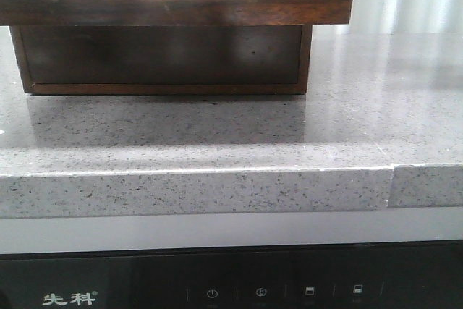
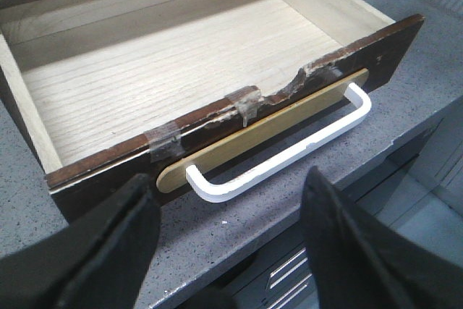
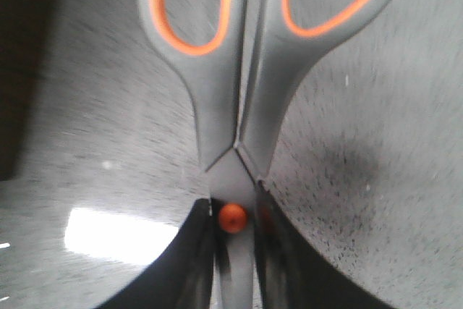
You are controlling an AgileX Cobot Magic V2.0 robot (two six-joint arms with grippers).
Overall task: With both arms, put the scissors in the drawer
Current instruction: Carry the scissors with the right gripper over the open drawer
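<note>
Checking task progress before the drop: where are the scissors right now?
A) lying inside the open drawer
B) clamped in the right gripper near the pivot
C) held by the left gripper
B: the right gripper is shut on the scissors; the drawer holds nothing and the left gripper is open.

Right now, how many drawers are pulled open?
1. The drawer stands open and empty under the left gripper, its white handle facing the fingers. Others may be out of view.
</note>
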